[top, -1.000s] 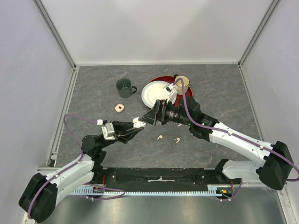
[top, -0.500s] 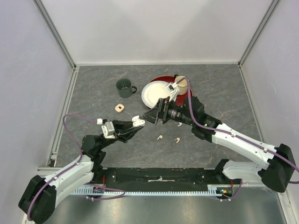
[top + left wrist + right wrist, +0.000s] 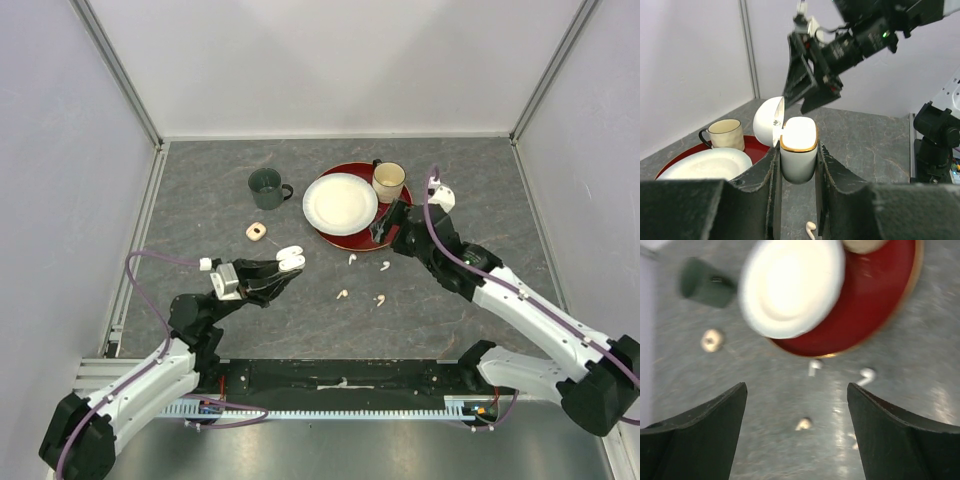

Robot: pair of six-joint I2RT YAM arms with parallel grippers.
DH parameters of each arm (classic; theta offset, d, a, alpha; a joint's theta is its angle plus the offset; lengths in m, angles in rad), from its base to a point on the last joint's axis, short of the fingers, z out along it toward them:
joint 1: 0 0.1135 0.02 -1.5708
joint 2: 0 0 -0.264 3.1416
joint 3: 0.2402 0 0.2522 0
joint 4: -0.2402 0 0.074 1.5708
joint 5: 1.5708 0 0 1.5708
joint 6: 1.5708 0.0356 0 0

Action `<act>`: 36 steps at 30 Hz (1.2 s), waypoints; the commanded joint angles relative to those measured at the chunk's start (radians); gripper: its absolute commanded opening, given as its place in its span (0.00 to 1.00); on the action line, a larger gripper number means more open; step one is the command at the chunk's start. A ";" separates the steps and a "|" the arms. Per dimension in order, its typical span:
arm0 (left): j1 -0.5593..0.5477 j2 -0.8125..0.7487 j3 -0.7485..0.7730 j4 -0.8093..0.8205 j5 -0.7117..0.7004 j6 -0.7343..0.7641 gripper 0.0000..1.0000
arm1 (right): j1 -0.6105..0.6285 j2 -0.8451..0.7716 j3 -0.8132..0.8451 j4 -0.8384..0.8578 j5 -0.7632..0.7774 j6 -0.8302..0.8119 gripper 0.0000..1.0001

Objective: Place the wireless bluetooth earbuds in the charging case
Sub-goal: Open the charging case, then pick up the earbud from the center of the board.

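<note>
My left gripper [image 3: 287, 266] is shut on the white charging case [image 3: 291, 261], held above the table with its lid open. In the left wrist view the gold-rimmed case [image 3: 798, 155] stands upright between the fingers, its lid [image 3: 768, 121] tipped left. Several earbuds lie loose on the table: two white ones [image 3: 352, 258] [image 3: 385, 266] by the tray and two pale peach ones [image 3: 342, 294] [image 3: 380, 299] nearer me. My right gripper [image 3: 384, 226] hangs open and empty at the tray's near edge, with the earbuds [image 3: 814, 366] [image 3: 803, 424] below it.
A red tray [image 3: 375, 232] at the back carries a white plate [image 3: 340, 203] and a beige mug [image 3: 388, 181]. A dark green mug [image 3: 266, 187] stands to its left. A small peach ring-shaped object [image 3: 256, 231] lies behind the left gripper.
The right arm has drawn back to the right, away from the case, and now sits by the tray. Two white earbuds under it have come into view. The left gripper barely moved.
</note>
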 commanded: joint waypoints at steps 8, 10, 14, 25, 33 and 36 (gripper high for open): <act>-0.002 -0.098 -0.004 -0.097 -0.020 0.068 0.02 | -0.059 0.181 -0.105 -0.128 0.112 0.143 0.73; -0.002 -0.110 -0.012 -0.104 -0.022 0.069 0.02 | -0.064 0.209 -0.126 -0.111 0.123 0.188 0.70; -0.002 -0.133 -0.027 -0.112 -0.042 0.080 0.02 | -0.081 0.290 -0.116 -0.066 0.092 0.214 0.66; -0.002 -0.173 -0.049 -0.124 -0.057 0.068 0.02 | -0.084 0.434 -0.096 0.016 0.063 0.211 0.60; -0.002 -0.168 -0.052 -0.123 -0.066 0.074 0.02 | -0.086 0.479 -0.081 0.041 0.106 0.202 0.57; -0.002 -0.165 -0.053 -0.123 -0.066 0.074 0.02 | -0.086 0.491 -0.078 0.046 0.123 0.196 0.55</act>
